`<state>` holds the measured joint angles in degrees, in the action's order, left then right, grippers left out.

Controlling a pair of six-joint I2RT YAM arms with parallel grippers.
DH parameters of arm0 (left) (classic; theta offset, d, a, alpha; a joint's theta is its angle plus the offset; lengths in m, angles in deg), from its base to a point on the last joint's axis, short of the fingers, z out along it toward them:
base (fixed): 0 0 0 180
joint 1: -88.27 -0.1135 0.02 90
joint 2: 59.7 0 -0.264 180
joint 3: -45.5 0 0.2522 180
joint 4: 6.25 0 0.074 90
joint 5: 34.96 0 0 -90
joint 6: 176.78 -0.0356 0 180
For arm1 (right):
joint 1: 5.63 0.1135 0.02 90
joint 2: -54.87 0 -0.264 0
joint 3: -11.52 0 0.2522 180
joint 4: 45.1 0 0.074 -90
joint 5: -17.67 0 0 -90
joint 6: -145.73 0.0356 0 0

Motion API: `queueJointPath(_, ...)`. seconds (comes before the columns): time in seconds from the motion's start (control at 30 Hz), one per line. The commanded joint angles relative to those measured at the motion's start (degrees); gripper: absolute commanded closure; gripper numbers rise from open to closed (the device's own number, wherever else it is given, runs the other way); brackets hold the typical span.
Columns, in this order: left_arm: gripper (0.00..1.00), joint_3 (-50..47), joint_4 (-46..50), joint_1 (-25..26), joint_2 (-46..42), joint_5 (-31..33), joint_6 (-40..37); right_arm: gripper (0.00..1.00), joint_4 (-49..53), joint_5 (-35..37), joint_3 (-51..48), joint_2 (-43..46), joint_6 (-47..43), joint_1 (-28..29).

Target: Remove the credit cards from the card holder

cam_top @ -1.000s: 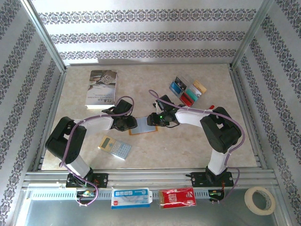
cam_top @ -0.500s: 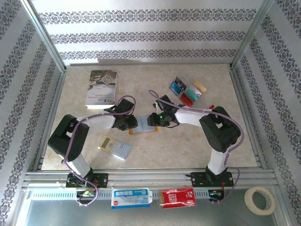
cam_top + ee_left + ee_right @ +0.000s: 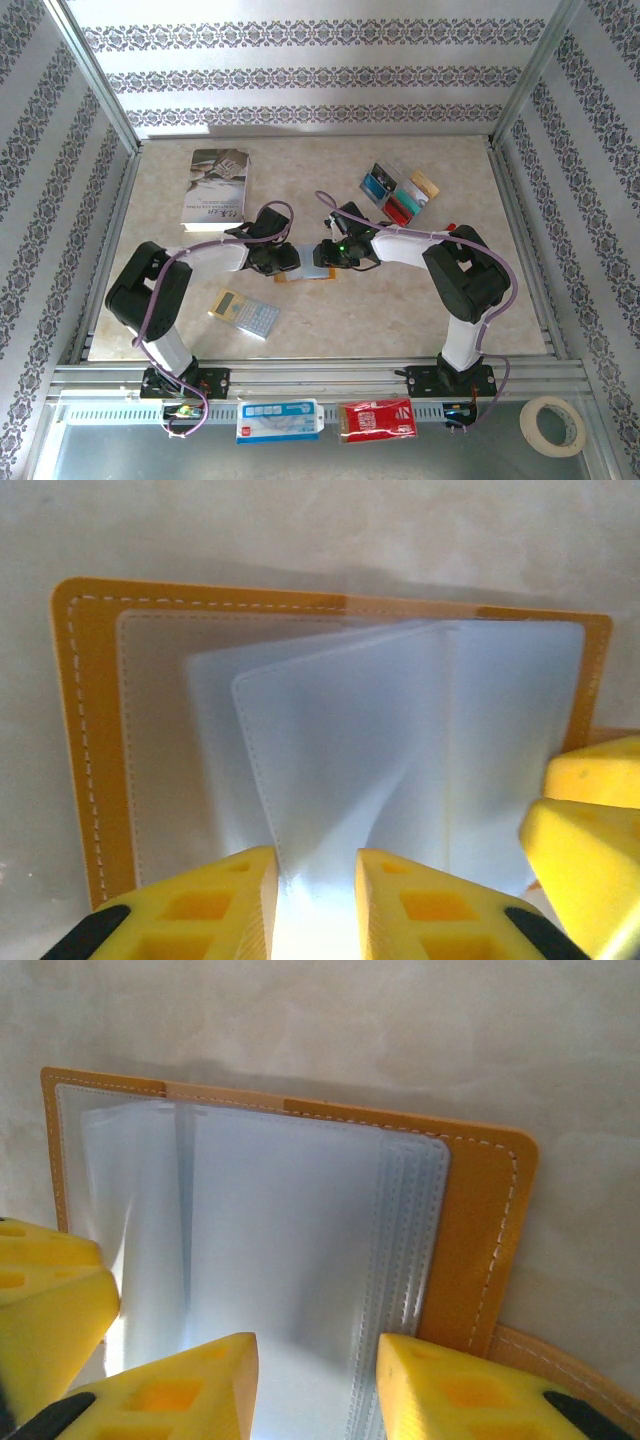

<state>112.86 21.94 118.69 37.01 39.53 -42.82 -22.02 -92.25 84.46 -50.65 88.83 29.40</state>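
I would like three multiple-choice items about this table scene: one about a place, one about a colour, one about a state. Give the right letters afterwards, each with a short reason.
1. In the top view, where do the credit cards lie?
A. beyond the card holder, to its right
B. on the book
C. beside the calculator

2. What colour is the holder's stitched border?
A. green
B. orange
C. black

3. What is the holder's state?
A. shut flat
B. open, with clear sleeves fanned
C. standing on edge

Answers:
1 A, the cards form a cluster farther back and right of the holder.
2 B, both wrist views show an orange border.
3 B, the sleeves stand spread apart.
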Motion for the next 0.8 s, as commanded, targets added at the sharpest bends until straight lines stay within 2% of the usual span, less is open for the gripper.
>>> queueJointPath(0.0, 0.72, -0.66, -3.11, 0.7, -3.11, -2.22, 0.58, 0.6, 1.57, 0.24, 0.04, -2.15, -0.22, 0.44)
queueJointPath(0.17, 0.72, -1.43, -5.4, 0.62, -3.63, -4.13, 1.21, 0.61, 1.59, 0.32, 0.15, -1.93, -0.15, 0.47)
queueJointPath(0.3, 0.72, -1.48, -4.21, 0.4, -3.85, -2.54, 0.88, 0.61, 1.8, 0.41, -0.03, -1.59, -0.26, 0.44)
queueJointPath(0.5, 0.55, -2.73, 0.77, -0.33, -5.36, 5.75, 0.51, 0.61, 1.85, 0.69, -0.18, -1.18, -0.32, 0.39)
queueJointPath(0.77, 0.38, -2.8, 1.34, -0.45, -3.2, 5.46, 0.29, 0.61, 1.84, 0.53, -0.28, -1.28, -0.39, 0.38)
